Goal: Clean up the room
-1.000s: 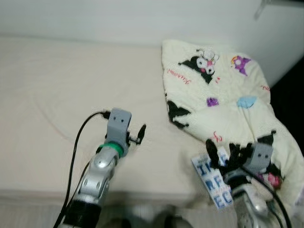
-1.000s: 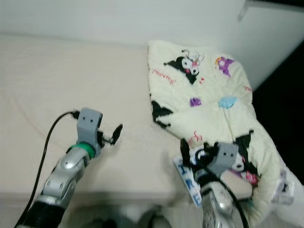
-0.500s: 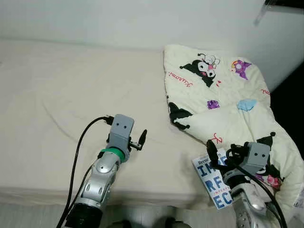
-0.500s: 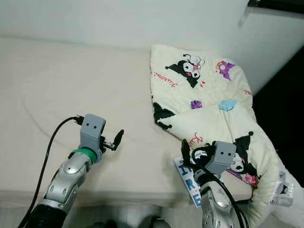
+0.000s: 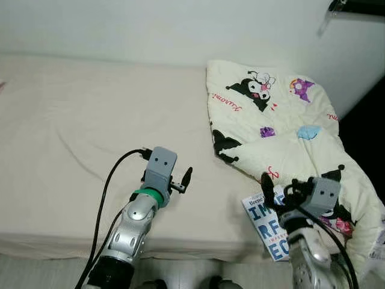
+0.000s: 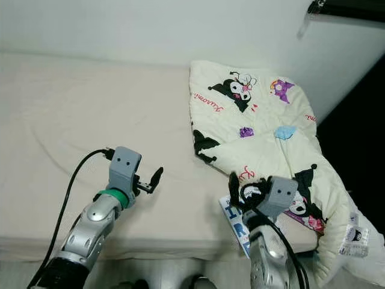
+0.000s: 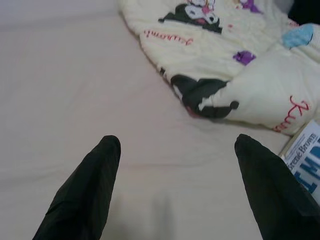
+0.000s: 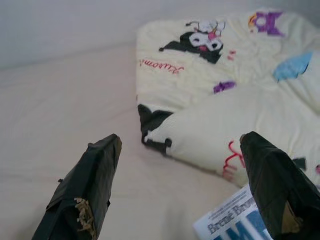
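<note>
A cream quilt [image 5: 283, 120] printed with cartoon figures lies crumpled on the right side of the bed [image 5: 78, 120], hanging over its front corner. A book [image 5: 264, 226] with big blue letters on a white cover rests at the bed's front edge, right beside the quilt. My right gripper [image 8: 181, 139] hovers open well above the book [image 8: 230, 222], pointing at the quilt's fold. Left of the quilt, my left gripper [image 7: 175, 145] stands open over bare sheet, holding nothing. The book's corner [image 7: 306, 155] lies beside its right finger.
A white wall [image 5: 150, 24] runs behind the bed. To the right of the quilt is a dark gap [image 5: 367, 120]. The bed's front edge [image 5: 60, 247] is just before me, with pale floor below. A white label [image 6: 355, 238] hangs from the quilt's lower corner.
The view shook and has steadied. My left gripper has edged a little to the right toward the quilt. The right gripper stays above the book, both open as before.
</note>
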You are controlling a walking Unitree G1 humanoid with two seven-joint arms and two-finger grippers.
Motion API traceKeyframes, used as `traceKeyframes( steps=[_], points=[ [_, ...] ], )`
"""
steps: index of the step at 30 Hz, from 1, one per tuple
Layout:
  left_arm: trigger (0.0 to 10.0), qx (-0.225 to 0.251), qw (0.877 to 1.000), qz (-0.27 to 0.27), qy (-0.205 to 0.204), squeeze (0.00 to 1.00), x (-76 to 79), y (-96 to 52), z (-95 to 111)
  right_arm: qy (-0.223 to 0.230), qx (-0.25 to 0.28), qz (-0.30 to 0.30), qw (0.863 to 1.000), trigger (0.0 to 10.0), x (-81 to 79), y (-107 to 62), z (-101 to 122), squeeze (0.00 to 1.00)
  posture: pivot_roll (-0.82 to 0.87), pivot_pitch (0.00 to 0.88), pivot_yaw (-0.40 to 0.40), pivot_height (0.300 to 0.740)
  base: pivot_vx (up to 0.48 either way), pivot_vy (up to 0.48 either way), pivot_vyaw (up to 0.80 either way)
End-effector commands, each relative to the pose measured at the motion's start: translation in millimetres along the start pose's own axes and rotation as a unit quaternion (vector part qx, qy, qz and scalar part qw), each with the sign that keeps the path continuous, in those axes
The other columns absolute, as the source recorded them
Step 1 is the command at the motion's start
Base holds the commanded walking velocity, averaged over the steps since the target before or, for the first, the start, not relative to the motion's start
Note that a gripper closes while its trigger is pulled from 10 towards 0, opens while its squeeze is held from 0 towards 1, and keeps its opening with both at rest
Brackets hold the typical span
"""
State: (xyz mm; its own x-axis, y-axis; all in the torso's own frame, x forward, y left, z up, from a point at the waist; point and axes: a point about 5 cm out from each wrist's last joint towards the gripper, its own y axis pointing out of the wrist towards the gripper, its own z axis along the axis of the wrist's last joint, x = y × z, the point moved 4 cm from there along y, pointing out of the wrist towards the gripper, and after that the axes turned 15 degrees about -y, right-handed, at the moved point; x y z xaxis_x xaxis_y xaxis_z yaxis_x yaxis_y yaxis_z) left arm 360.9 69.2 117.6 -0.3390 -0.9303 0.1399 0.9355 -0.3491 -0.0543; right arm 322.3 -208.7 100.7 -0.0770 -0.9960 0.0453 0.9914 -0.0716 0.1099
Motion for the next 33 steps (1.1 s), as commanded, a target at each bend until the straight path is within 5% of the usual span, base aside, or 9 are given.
traceKeyframes(
  steps=[1, 33],
  points=[
    [10.0, -0.011, 1.000, -0.005, -0.001, 0.00, 3.4, -0.3, -8.2, -0.007, -0.003, -0.008, 1.000, 10.0, 5.3, -4.8, -2.5, 0.00, -0.14, 0.141, 0.025, 0.725, 0.000, 0.000, 0.00],
    [10.0, -0.007, 1.000, -0.014, 0.004, 0.00, 5.9, 5.6, -5.7, 0.013, -0.009, -0.037, 0.999, 10.0, 12.1, -13.1, -9.1, 0.00, -0.14, 0.152, 0.036, 0.585, 0.000, 0.000, 0.00]
  ],
)
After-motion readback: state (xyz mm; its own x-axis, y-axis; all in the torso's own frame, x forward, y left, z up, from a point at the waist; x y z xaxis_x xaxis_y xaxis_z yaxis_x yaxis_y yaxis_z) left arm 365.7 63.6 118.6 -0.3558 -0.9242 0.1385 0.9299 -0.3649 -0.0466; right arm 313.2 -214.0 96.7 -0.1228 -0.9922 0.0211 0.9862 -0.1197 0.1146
